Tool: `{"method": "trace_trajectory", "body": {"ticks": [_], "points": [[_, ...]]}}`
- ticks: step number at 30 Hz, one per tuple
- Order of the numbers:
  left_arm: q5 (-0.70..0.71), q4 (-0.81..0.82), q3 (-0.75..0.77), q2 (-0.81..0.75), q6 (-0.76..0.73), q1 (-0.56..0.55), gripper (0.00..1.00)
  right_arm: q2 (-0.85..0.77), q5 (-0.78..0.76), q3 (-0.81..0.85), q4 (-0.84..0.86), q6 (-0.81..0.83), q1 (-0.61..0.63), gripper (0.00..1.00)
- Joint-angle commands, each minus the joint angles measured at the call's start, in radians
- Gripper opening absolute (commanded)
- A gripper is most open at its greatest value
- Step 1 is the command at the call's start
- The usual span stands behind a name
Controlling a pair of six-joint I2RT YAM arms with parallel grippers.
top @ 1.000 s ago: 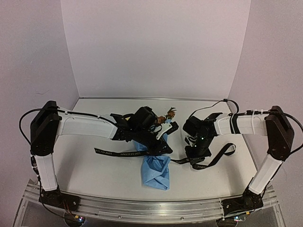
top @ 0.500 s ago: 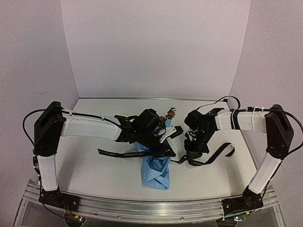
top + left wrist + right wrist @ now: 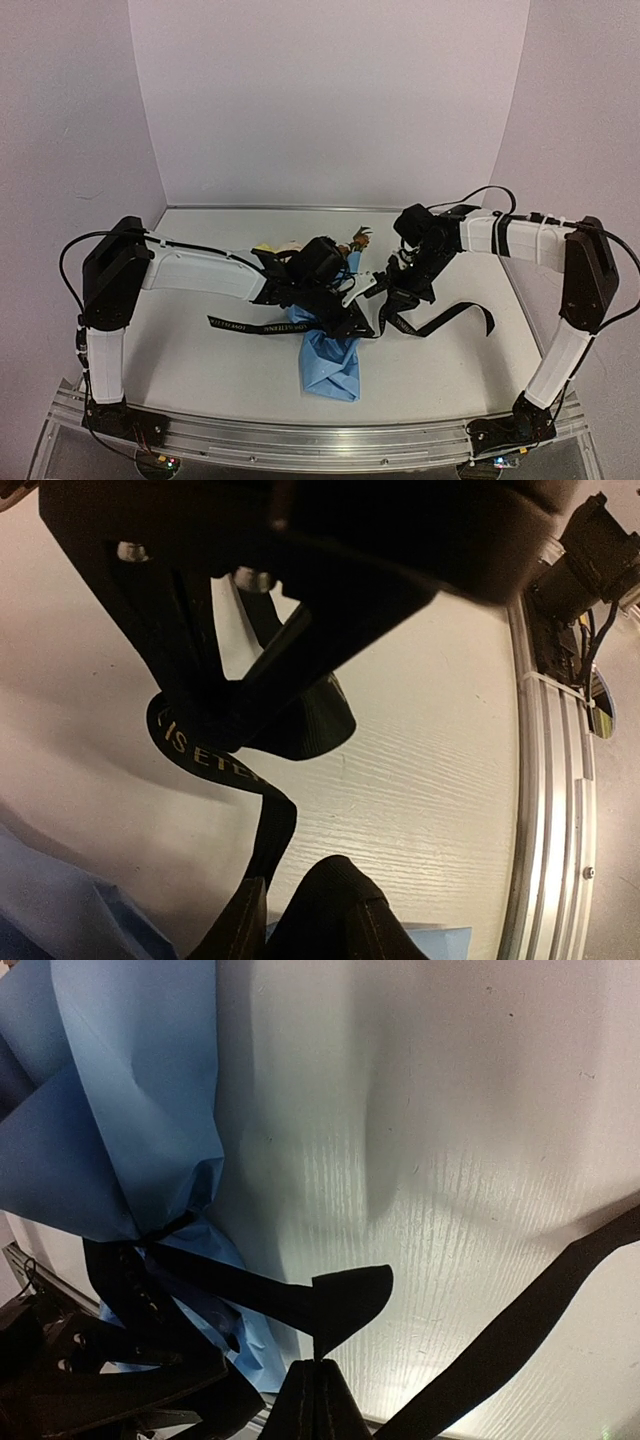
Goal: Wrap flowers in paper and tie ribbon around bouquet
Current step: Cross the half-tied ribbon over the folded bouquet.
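**Item 1, the bouquet (image 3: 332, 358).** It lay on the table (image 3: 190, 370) at lower centre of the overhead view. The paper (image 3: 120, 1090) was light blue and creased, its cone pointing toward the bottom edge. The flowers (image 3: 358, 240) showed above it near mid-frame. One orange-brown head sat just right of the left arm's wrist and a yellow one sat left of it. The stems were hidden.

**Item 2, the ribbon (image 3: 190, 748).** It was black and flat, and was cinched round the neck of the paper at left centre of the right wrist view. In the overhead view one tail ran left across the table, printed with pale capitals too small there to read. The other tail curved away to the right. In the left wrist view a loop at left centre carried pale letters, of which "IS ETE" was legible and the rest hidden.

**Item 3, left gripper (image 3: 285, 795).** Its jaws stood partly apart, with black ribbon between them. The ribbon loop lay against the right gripper's fingers. The left gripper held the ribbon.

**Item 4, right gripper (image 3: 315, 1365).** It sat at bottom centre of its own view, jaws closed tight, pinching a folded end of the ribbon.
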State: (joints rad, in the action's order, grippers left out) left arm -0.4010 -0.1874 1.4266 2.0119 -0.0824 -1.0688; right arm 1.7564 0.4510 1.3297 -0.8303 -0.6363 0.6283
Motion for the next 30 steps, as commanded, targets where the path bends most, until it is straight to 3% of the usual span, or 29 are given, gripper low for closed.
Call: {"method": "trace_trajectory", "body": {"ticks": [1, 8, 16, 30], "points": [[0.06, 0.076, -0.028, -0.036, -0.005, -0.011, 0.36, 0.026, 0.089, 0.108, -0.002, -0.029, 0.011, 0.0], [0.093, 0.158, -0.091, -0.089, 0.018, -0.01, 0.44, 0.055, 0.105, 0.171, -0.041, -0.007, 0.01, 0.0], [0.06, 0.183, -0.116, -0.094, 0.042, -0.01, 0.32, 0.023, 0.141, 0.095, -0.031, 0.013, -0.024, 0.0], [0.033, 0.144, -0.046, -0.049, 0.0, -0.016, 0.29, 0.1, 0.393, 0.222, -0.012, -0.049, -0.108, 0.0]]}}
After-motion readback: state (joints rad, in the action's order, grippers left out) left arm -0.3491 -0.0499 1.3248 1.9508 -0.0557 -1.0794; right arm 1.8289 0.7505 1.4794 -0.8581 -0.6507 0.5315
